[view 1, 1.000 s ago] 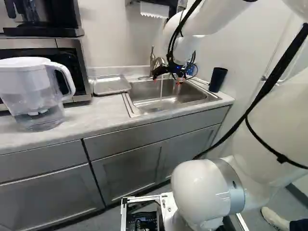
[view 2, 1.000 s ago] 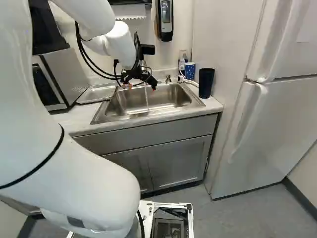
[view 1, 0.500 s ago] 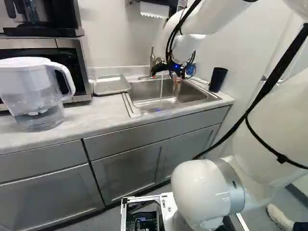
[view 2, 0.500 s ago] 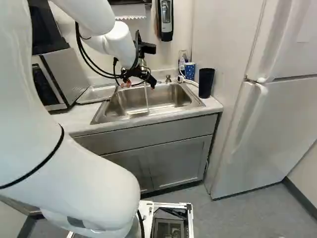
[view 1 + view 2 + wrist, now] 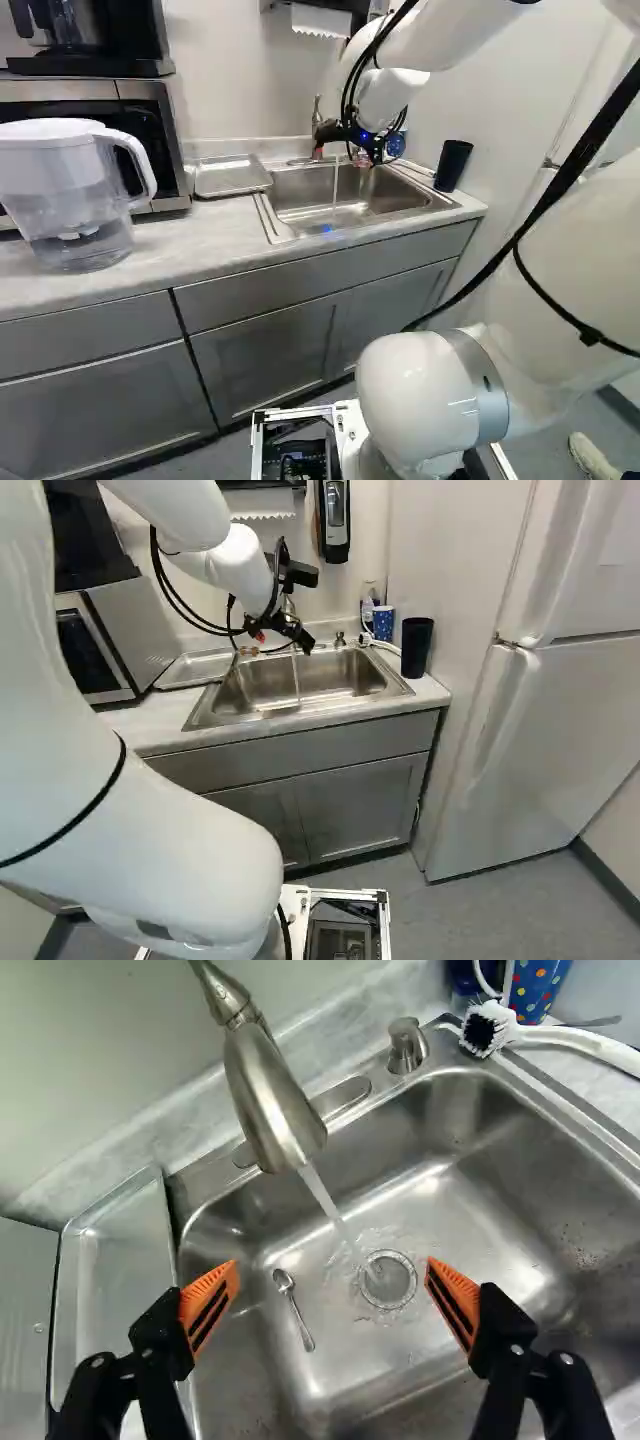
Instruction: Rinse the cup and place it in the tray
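My gripper [image 5: 281, 641] hangs over the sink [image 5: 298, 712] near the faucet. In the wrist view the gripper [image 5: 332, 1269] is open, its orange pads wide apart with nothing held between them. Water runs from the faucet [image 5: 270, 1105] into the basin, landing beside the drain. A tall dark cup [image 5: 416, 647] stands upright on the counter to the right of the sink, clear of the gripper. Behind it is a blue dotted cup [image 5: 383, 623]. The metal tray [image 5: 231, 177] lies flat on the counter left of the sink; its edge [image 5: 68, 1310] shows beside one finger.
A small spoon [image 5: 292, 1305] lies in the basin. A white dish brush [image 5: 560, 1038] rests at the sink's back corner near the soap pump [image 5: 407, 1046]. Left of the tray stand a microwave [image 5: 150, 130] and a water pitcher [image 5: 75, 190]. A fridge [image 5: 560, 680] is at the right.
The gripper has turned and shifted slightly above the sink, its fingers staying apart. Base, cups and tray have not moved.
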